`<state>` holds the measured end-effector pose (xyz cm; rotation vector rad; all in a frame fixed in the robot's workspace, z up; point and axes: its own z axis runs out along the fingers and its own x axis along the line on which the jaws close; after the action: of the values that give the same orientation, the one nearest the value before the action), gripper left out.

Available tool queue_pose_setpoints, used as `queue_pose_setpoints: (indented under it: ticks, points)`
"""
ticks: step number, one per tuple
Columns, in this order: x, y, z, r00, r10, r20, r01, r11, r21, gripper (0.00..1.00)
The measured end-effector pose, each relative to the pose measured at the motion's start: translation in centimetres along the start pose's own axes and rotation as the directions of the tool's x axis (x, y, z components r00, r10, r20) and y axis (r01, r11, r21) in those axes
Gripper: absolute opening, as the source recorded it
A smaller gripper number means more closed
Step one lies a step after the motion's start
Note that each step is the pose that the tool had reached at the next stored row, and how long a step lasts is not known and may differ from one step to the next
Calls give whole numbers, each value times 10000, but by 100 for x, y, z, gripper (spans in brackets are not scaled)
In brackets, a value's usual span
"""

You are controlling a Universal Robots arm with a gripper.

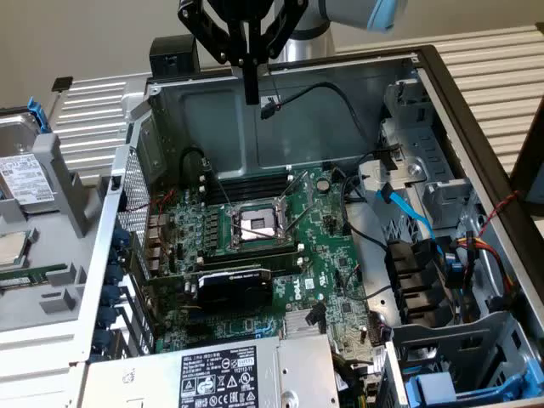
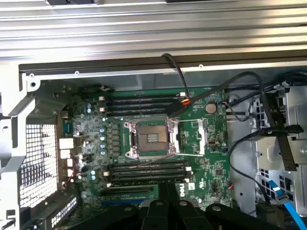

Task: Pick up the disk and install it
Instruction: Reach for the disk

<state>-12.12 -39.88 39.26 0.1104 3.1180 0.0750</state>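
The disk [image 1: 20,174], silver-grey with a white label and a blue carrier tab at its far end, lies on the grey fixture [image 1: 51,310] at the exterior view's left, outside the computer case. My gripper [image 1: 251,95] hangs over the back of the open case, well to the exterior view's right of the disk. Its black fingers are pressed together with nothing between them. In the wrist view the gripper [image 2: 168,190] looks down on the motherboard [image 2: 144,143] and its CPU socket [image 2: 149,139].
The open case [image 1: 280,127] holds a graphics card [image 1: 234,285], a power supply [image 1: 212,378], black and blue cables [image 1: 408,208] and a drive bay with a blue-fronted carrier [image 1: 459,387]. A small silver chip [image 1: 8,246] and a memory stick [image 1: 30,276] lie on the fixture.
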Motion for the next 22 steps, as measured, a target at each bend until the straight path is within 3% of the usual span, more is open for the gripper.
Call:
queue_pose_setpoints:
  ticks: [14, 22]
  points:
    - [15, -1, 0, 10000, -1, 1, 1, 10000, -1, 11]
    - [197, -14, -4, 10000, -1, 3, 1, 10000, -1, 11]
